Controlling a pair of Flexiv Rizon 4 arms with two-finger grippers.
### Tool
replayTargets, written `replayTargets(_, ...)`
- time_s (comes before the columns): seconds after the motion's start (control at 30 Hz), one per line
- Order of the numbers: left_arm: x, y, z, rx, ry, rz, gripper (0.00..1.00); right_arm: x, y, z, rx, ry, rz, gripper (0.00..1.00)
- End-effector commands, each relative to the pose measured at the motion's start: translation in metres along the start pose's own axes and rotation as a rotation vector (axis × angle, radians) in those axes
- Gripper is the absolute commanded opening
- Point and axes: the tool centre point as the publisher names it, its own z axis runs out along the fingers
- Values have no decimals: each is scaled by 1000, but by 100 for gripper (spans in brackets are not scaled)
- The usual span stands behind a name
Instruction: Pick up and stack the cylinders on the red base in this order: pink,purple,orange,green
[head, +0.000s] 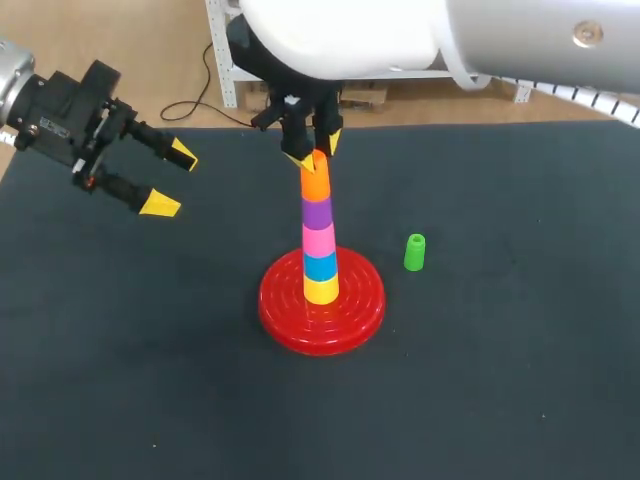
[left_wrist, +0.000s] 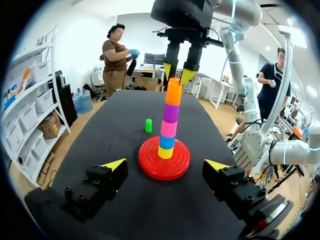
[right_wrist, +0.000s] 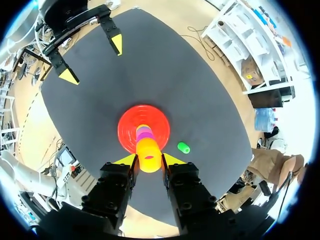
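On the red base (head: 300, 325) stands a tall stack: yellow at the bottom, then blue, pink (head: 319, 240), purple (head: 317, 213) and the orange cylinder (head: 316, 185) on top. My right gripper (head: 316, 150) hangs straight above the stack, its yellow tips pressed on both sides of the orange cylinder (right_wrist: 148, 152) near its top. The green cylinder (head: 414, 252) stands alone on the mat, just right of the base. My left gripper (head: 171, 180) hovers open and empty at the far left, facing the stack (left_wrist: 170, 120) from a distance.
A dark mat (head: 520, 380) covers the whole table. Nothing else lies on it; the base (left_wrist: 150, 167) sits near the middle and the green cylinder (left_wrist: 148, 125) a short way off it.
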Motion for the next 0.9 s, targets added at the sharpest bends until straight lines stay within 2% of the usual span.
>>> replayTargets(0.03,1,1,0,2,-1,1,100,-5,1,7,-10,10,-2,0)
replayTargets(0.1,1,1,0,2,-1,1,100,-2,1,0,-15,-10,-4,0)
replayTargets(0.13,1,1,0,2,-1,1,100,-1,1,-4,-16,-22,1,15)
replayTargets(0.17,1,1,0,2,-1,1,100,1,0,-10,-21,-41,8,69)
replayTargets(0.2,1,1,0,2,-1,1,100,2,-3,-16,-27,-59,17,100)
replayTargets(0.37,1,1,0,2,-1,1,100,6,-38,-42,-35,-157,127,100)
replayTargets(0.5,1,1,0,2,-1,1,100,8,-80,-38,-14,-181,265,100)
replayTargets(0.7,1,1,0,2,-1,1,100,18,-133,12,13,-176,420,100)
replayTargets(0.9,1,1,0,2,-1,1,100,29,-148,79,6,-97,467,100)
